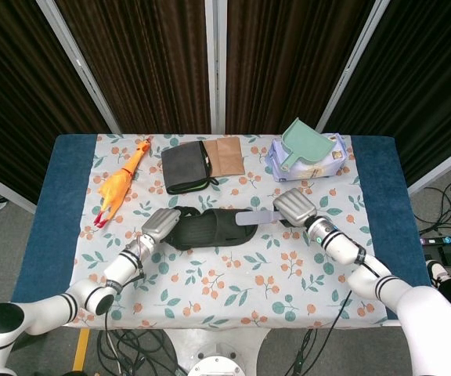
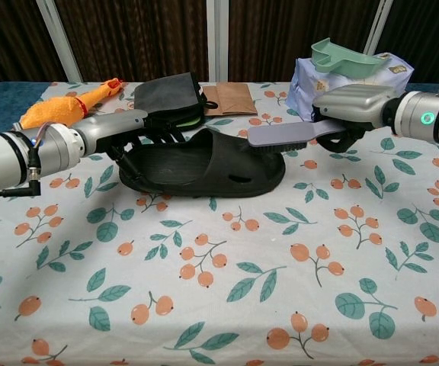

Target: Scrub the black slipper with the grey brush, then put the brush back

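Note:
The black slipper (image 1: 210, 229) (image 2: 204, 164) lies across the middle of the flowered cloth. My left hand (image 1: 161, 224) (image 2: 124, 126) holds its heel end. My right hand (image 1: 294, 207) (image 2: 349, 107) grips the handle of the grey brush (image 1: 255, 217) (image 2: 284, 136). The brush head sits over the slipper's toe end, bristles down and close to the strap; whether they touch it I cannot tell.
A rubber chicken (image 1: 118, 185) (image 2: 67, 107) lies at the back left. A dark pouch (image 1: 186, 167) (image 2: 166, 95) and a brown paper bag (image 1: 227, 155) sit behind the slipper. A green dustpan (image 1: 302, 145) (image 2: 341, 55) rests on a wipes pack (image 1: 329, 160) at the back right.

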Available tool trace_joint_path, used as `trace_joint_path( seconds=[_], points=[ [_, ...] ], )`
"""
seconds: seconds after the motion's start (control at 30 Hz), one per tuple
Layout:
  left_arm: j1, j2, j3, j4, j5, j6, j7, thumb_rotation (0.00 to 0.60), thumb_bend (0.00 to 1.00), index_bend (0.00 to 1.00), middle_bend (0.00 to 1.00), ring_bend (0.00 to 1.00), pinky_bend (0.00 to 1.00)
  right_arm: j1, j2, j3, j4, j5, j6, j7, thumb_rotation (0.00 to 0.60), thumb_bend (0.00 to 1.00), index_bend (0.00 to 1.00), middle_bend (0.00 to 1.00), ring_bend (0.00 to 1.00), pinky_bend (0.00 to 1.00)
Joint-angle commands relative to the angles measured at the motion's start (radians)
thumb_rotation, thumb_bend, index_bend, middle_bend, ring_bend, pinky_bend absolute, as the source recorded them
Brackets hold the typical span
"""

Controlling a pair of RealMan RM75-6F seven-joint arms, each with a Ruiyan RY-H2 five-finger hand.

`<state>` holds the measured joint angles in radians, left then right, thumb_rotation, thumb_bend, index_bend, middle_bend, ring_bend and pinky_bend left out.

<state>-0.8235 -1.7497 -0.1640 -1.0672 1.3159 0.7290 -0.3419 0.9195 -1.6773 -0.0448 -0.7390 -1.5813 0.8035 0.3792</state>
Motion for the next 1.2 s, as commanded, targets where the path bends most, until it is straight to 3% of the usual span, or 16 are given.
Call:
trace_joint_path(
  seconds=[0.03, 0.13, 0.27, 0.33, 0.4, 0.5, 0.63, 0.7, 0.83, 0.9, 1.0, 1.07, 1.17, 1.2],
  points=[
    [-0.002, 0.002, 0.001, -0.005, 0.002, 0.007, 0.017, 0.600, 0.06, 0.29, 0.35, 0.26, 0.43, -0.040, 0.050, 0.004, -0.032, 0.000, 0.073, 0.055, 0.600, 0.66, 1.00, 1.00, 1.00, 1.00],
    [0.002, 0.013, 0.007, -0.023, 0.003, 0.010, 0.033, 0.567, 0.06, 0.22, 0.27, 0.19, 0.38, -0.068, 0.102, 0.014, -0.071, 0.011, 0.113, 0.102, 0.600, 0.66, 1.00, 1.00, 1.00, 1.00],
    [0.003, 0.032, 0.005, -0.053, 0.003, 0.017, 0.045, 0.411, 0.06, 0.15, 0.13, 0.05, 0.22, -0.093, 0.152, 0.024, -0.107, 0.047, 0.092, 0.099, 0.600, 0.60, 1.00, 1.00, 1.00, 1.00],
    [0.005, 0.040, 0.003, -0.067, 0.002, 0.026, 0.055, 0.331, 0.06, 0.14, 0.11, 0.02, 0.18, -0.096, 0.161, 0.025, -0.119, 0.067, 0.053, 0.085, 0.600, 0.53, 1.00, 0.99, 1.00, 1.00],
    [0.010, 0.057, 0.002, -0.092, -0.001, 0.034, 0.066, 0.291, 0.06, 0.14, 0.11, 0.02, 0.16, -0.099, 0.157, 0.028, -0.124, 0.089, 0.013, 0.062, 0.600, 0.48, 1.00, 0.96, 0.97, 1.00],
    [0.032, 0.083, 0.001, -0.131, -0.003, 0.074, 0.082, 0.287, 0.06, 0.14, 0.11, 0.02, 0.16, -0.102, 0.125, 0.040, -0.105, 0.116, -0.023, 0.043, 0.600, 0.48, 1.00, 0.91, 0.92, 0.99],
    [0.069, 0.130, 0.002, -0.189, 0.001, 0.141, 0.110, 0.287, 0.06, 0.14, 0.11, 0.02, 0.16, -0.101, 0.082, 0.051, -0.062, 0.140, -0.067, 0.021, 0.600, 0.44, 0.96, 0.80, 0.81, 0.85],
    [0.093, 0.160, 0.003, -0.222, -0.001, 0.179, 0.127, 0.286, 0.06, 0.14, 0.11, 0.02, 0.16, -0.103, 0.074, 0.050, -0.055, 0.146, -0.084, 0.005, 0.600, 0.38, 0.82, 0.70, 0.68, 0.71],
    [0.144, 0.208, 0.003, -0.273, -0.010, 0.261, 0.168, 0.288, 0.06, 0.14, 0.11, 0.02, 0.16, -0.123, 0.083, 0.063, -0.074, 0.175, -0.091, -0.039, 0.600, 0.18, 0.26, 0.32, 0.28, 0.37],
    [0.163, 0.227, 0.002, -0.286, -0.014, 0.290, 0.181, 0.289, 0.06, 0.14, 0.11, 0.02, 0.16, -0.135, 0.100, 0.069, -0.104, 0.190, -0.094, -0.052, 0.600, 0.07, 0.07, 0.19, 0.15, 0.25],
    [0.196, 0.260, 0.007, -0.296, -0.019, 0.330, 0.203, 0.295, 0.06, 0.14, 0.11, 0.02, 0.16, -0.157, 0.146, 0.074, -0.171, 0.206, -0.083, -0.075, 0.600, 0.00, 0.00, 0.06, 0.04, 0.15],
    [0.223, 0.289, 0.013, -0.302, -0.026, 0.357, 0.221, 0.317, 0.06, 0.14, 0.11, 0.02, 0.16, -0.182, 0.189, 0.078, -0.224, 0.208, -0.044, -0.093, 0.600, 0.00, 0.00, 0.04, 0.02, 0.13],
    [0.274, 0.340, 0.025, -0.322, -0.044, 0.400, 0.242, 0.400, 0.06, 0.14, 0.11, 0.02, 0.16, -0.237, 0.269, 0.081, -0.305, 0.215, 0.036, -0.111, 0.600, 0.00, 0.00, 0.06, 0.02, 0.13],
    [0.292, 0.356, 0.030, -0.328, -0.050, 0.414, 0.247, 0.458, 0.06, 0.14, 0.11, 0.02, 0.16, -0.258, 0.297, 0.083, -0.331, 0.218, 0.064, -0.112, 0.600, 0.00, 0.00, 0.07, 0.03, 0.13]
  ],
)
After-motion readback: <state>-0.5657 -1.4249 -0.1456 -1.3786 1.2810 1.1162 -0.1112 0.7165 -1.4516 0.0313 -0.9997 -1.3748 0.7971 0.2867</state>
